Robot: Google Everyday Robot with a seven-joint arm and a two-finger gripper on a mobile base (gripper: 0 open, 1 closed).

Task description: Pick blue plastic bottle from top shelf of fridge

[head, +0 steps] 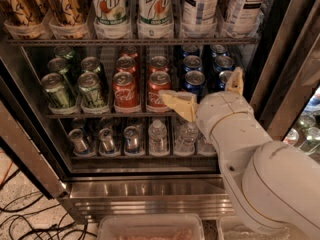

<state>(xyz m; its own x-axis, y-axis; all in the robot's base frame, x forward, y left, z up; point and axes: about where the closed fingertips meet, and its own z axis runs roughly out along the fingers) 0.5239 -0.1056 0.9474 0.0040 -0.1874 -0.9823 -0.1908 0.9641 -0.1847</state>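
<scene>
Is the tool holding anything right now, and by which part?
Nothing is held. The tool hangs open and empty in front of the soda cans; the blue plastic bottle stands untouched on the top shelf above it.

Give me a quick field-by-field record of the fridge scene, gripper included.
Gripper: open, empty, in front of the soda cans, one rack below the top shelf
Blue plastic bottles: two, upright, right end of that shelf
Left neighbours: 7up bottles
Fridge: three stocked racks in view
Status: no bottle grasped yet
</scene>
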